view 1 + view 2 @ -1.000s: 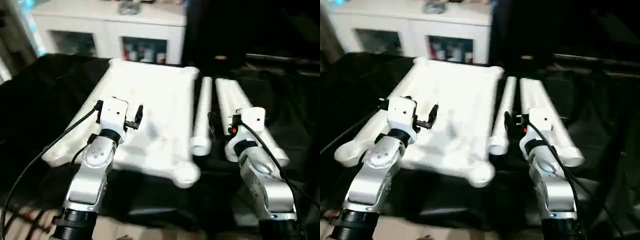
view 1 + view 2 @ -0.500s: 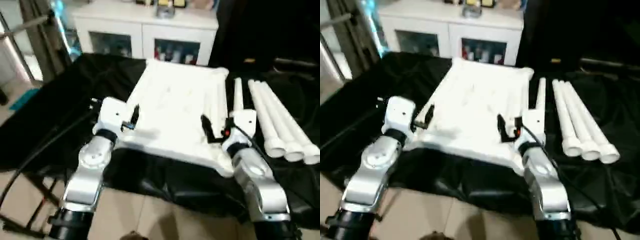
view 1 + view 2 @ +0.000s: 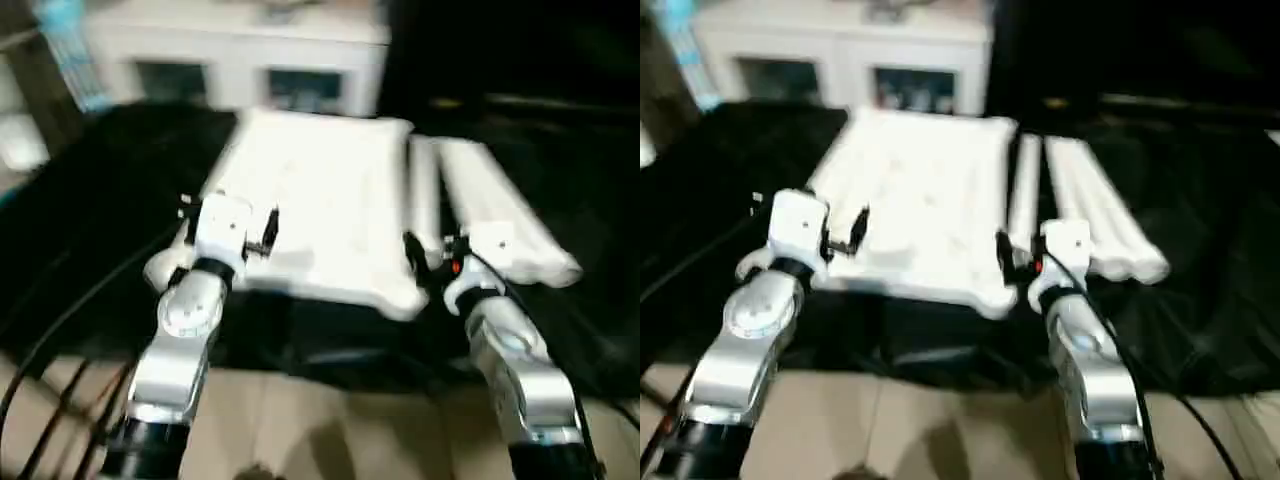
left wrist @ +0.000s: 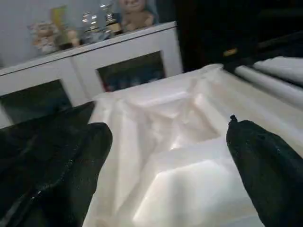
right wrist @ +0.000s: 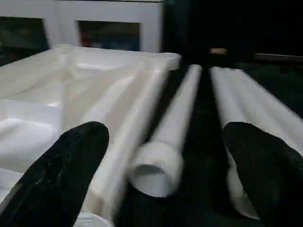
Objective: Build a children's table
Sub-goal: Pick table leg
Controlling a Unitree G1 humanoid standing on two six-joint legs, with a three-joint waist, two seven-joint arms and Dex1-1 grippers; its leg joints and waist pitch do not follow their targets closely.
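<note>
- You have the black-draped tabletop (image 3: pixel 90 200) carrying everything, with a white cabinet (image 3: pixel 230 60) beyond its far edge.
- Your children's table top (image 3: pixel 320 195) lies underside up in the middle of the black drape, its ribs showing in the left wrist view and its near edge close to the drape's near edge. No leg stands in any corner socket that you can see, so I judge the assembly not yet begun.
- The white tube legs (image 3: pixel 495 215) lie flat just right of the top, side by side and running near to far. One leg (image 5: pixel 163 151) lies closest to the top's right edge, its open end facing you; the rest sit a little further right. All of them remain to be fitted.
- Your left gripper (image 3: pixel 262 232) hangs over the top's near left part, fingers spread wide, holding nothing.
- Your right gripper (image 3: pixel 425 262) hangs by the top's near right corner, beside the nearest leg's open end, also spread wide and empty.
- What is left, as I judge it: pick up each leg and seat it in a corner socket, then turn the table upright.
</note>
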